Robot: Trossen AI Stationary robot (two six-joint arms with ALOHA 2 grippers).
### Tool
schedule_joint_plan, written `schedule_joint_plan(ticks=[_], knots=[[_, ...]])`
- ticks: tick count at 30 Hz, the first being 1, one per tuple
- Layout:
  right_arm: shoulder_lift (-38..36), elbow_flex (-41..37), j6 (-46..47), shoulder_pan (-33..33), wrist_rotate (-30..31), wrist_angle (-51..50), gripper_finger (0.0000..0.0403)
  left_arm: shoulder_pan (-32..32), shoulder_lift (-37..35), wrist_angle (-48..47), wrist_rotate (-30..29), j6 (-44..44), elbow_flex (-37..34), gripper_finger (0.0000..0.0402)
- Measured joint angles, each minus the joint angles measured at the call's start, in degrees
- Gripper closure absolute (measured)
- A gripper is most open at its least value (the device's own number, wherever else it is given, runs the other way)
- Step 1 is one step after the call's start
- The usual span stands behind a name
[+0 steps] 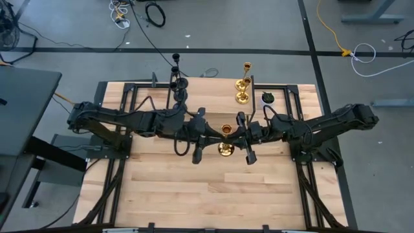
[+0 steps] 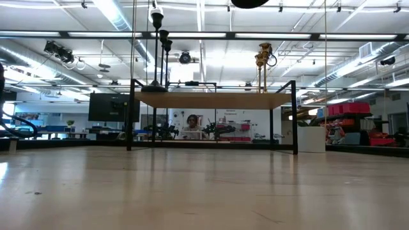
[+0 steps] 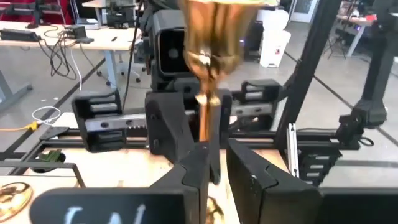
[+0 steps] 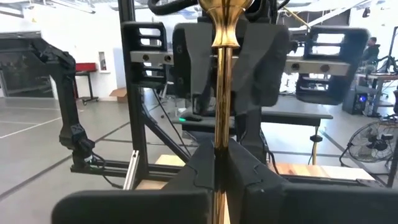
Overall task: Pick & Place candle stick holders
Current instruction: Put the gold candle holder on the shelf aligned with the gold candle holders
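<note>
A gold candle stick holder (image 1: 226, 131) stands upright in the air between my two grippers, its round base (image 1: 225, 150) below them. My right gripper (image 4: 217, 163) is shut on its stem. My left gripper (image 3: 217, 173) faces it from the other side, open by a narrow gap, its fingers on either side of the stem (image 3: 203, 124). Two more gold holders (image 1: 243, 83) and several black holders (image 1: 176, 74) stand on their bases on a raised wooden shelf (image 2: 211, 100) at the table's far side. My left gripper: whether a finger touches the stem, I cannot tell. My right gripper pinches the thin stem (image 4: 219, 134) between its two fingers, well below the cup. The fingers come level from the table's right and lie across the stem. The holder stays upright, and nothing of it shows on the table top in the low view.
A small white pot with a green plant (image 1: 268, 98) sits on the table to the right of the gold holders. Black frame posts (image 2: 294, 118) carry the shelf. The near half of the wooden table (image 1: 213, 194) lies below the arms.
</note>
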Motion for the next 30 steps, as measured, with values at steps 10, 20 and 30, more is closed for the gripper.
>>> schedule_joint_plan(ticks=[10,20,30], knots=[[-3.6,0.0,-1.0,0.0,0.8,-5.4,0.0397,-3.3,-3.5,-7.9,-0.3,1.2,0.0,0.0344],[-11.4,-4.7,-2.5,0.0,8.3,-8.0,0.0397,-7.7,-3.8,-13.3,-7.6,-0.2,0.0,0.0344],[-20.6,-15.0,-4.0,-1.7,15.5,0.9,0.0397,-11.3,-3.7,-13.3,-19.5,-1.4,-3.5,0.0344]])
